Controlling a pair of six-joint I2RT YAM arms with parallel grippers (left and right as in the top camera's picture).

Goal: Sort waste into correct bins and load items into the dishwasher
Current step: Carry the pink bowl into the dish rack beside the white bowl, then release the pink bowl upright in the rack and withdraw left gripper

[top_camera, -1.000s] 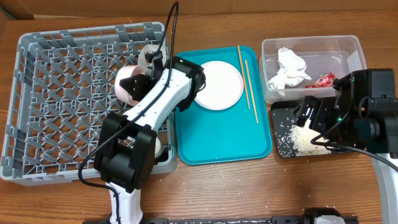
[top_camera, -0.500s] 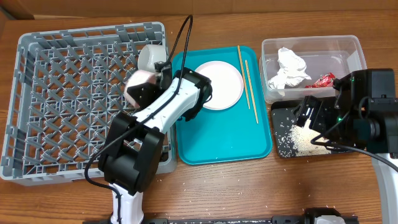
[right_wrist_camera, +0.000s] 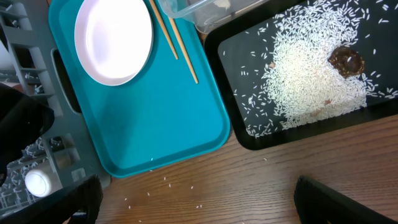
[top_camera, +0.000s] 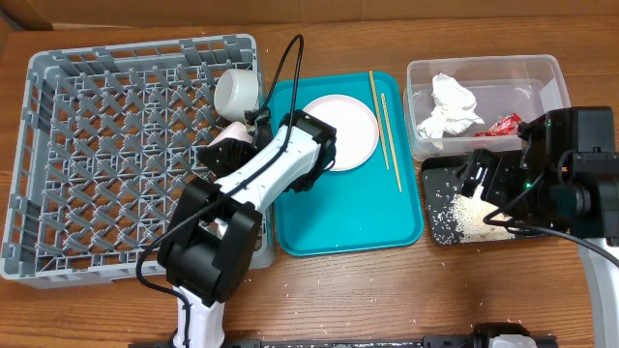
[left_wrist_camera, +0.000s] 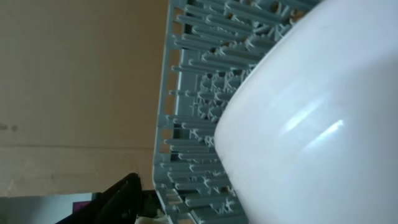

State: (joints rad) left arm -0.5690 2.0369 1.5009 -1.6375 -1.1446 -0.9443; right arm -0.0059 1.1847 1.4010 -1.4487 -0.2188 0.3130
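Note:
The grey dishwasher rack (top_camera: 97, 155) stands at the left. A white bowl (top_camera: 237, 92) lies on its side against the rack's right wall. My left gripper (top_camera: 230, 147) hovers just below it, inside the rack. In the left wrist view a white bowl (left_wrist_camera: 311, 124) fills the right side, and one dark finger (left_wrist_camera: 121, 194) stands apart from it, so the jaws are open. The pale plate (top_camera: 343, 130) and chopsticks (top_camera: 384, 121) lie on the teal tray (top_camera: 348, 217). My right gripper (right_wrist_camera: 208, 205) is wide open and holds nothing, above the black tray (top_camera: 435, 227) of rice (right_wrist_camera: 305, 68) and a brown scrap (right_wrist_camera: 346, 59).
The clear tub (top_camera: 553, 72) at the back right holds a crumpled napkin (top_camera: 447, 108) and a red wrapper (top_camera: 505, 125). A small white cup (right_wrist_camera: 37, 182) stands in the rack's near corner. Loose rice grains (right_wrist_camera: 168, 180) dot the wooden table by the teal tray.
My left gripper has moved right, toward the rack's right wall, and its jaws have opened off the bowl it was carrying. The right arm has not moved.

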